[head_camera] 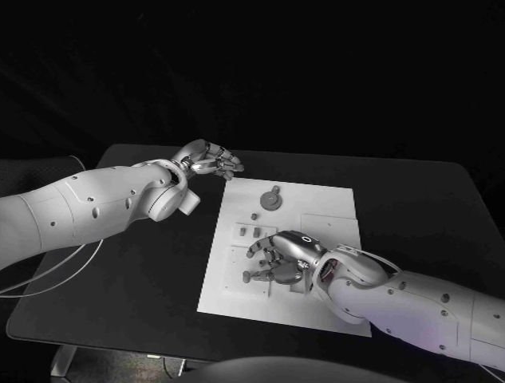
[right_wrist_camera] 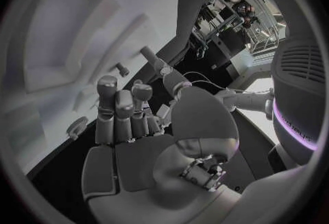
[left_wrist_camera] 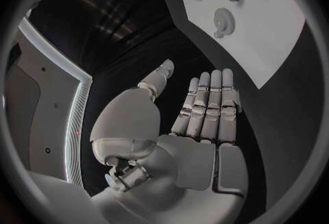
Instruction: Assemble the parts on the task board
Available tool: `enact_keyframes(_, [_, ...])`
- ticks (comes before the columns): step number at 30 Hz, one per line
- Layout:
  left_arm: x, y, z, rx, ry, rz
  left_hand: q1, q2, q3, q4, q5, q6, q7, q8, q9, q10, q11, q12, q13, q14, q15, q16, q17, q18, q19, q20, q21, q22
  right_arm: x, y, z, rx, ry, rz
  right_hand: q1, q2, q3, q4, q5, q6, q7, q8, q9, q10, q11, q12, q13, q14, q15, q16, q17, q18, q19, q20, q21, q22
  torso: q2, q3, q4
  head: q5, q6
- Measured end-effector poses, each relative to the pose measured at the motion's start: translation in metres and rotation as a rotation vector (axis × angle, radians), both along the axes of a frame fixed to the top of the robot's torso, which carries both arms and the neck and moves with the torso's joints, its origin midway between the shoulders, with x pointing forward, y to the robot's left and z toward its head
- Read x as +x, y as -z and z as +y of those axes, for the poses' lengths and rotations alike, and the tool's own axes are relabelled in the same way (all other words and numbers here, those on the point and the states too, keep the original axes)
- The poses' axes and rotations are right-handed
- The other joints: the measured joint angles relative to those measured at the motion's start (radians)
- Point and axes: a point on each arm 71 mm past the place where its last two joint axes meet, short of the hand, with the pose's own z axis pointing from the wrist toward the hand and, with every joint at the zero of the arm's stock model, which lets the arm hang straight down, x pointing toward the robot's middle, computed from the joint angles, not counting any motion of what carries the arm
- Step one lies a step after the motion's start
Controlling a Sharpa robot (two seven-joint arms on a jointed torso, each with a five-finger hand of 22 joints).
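Leftmost, the left hand hovers over the black table just off the task board's far left corner — fingers straight and close together, nothing in it. Task board lies mid-table; a round geared part sits near its far end, small pegs stand below it. Right hand moves well above the board's near half and its parts — fingers curled down; whether it grips one, cannot tell.
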Motion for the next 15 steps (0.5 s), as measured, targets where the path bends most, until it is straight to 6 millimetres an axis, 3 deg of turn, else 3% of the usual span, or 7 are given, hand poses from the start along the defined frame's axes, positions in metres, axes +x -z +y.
enact_keyframes(6, [0.001,0.000,0.002,0.003,-0.006,0.000,0.000,0.000,0.000,0.000,0.000,0.000,0.000,0.000,0.000,0.000,0.000,-0.005,-0.001,0.000,0.000,-0.002,0.000,0.010,-0.002,-0.002,-0.004,0.000,0.009,-0.012,-0.009,0.062,0.046,0.008,-0.023,0.002,-0.013,0.002,0.000,0.000,0.002,0.001,0.000,0.000,0.000,0.006,0.000,0.000,0.000,0.001,0.000,0.000,0.008,0.000,0.000,0.000,0.000,0.0001,0.0000,-0.003,0.001])
enact_keyframes(11, [0.002,0.000,0.004,0.006,-0.011,0.002,0.000,0.000,0.000,0.000,0.000,0.000,0.000,0.000,0.000,0.000,0.000,-0.008,-0.002,0.000,0.000,-0.005,0.001,0.010,-0.004,-0.004,-0.004,0.001,0.022,-0.033,-0.027,0.104,0.091,0.005,-0.033,0.002,-0.015,0.004,0.000,0.000,0.004,0.006,0.000,0.000,0.000,0.006,0.000,0.000,0.000,0.001,0.000,-0.001,0.008,-0.001,0.000,0.000,0.000,0.0001,-0.0001,-0.004,0.005])
enact_keyframes(15, [0.002,0.001,0.006,0.008,-0.015,0.003,0.000,0.000,0.000,0.000,0.000,0.000,0.000,0.000,0.000,0.000,0.000,-0.008,-0.002,0.000,0.000,-0.005,0.001,0.010,-0.004,-0.004,-0.004,0.001,0.047,-0.061,-0.056,0.106,0.159,-0.007,-0.064,0.032,-0.014,0.016,0.004,0.000,0.005,0.012,0.003,0.000,0.000,0.006,-0.005,0.000,0.000,0.001,-0.002,-0.002,0.009,-0.001,0.000,0.000,-0.001,0.0001,-0.0011,-0.005,0.006])
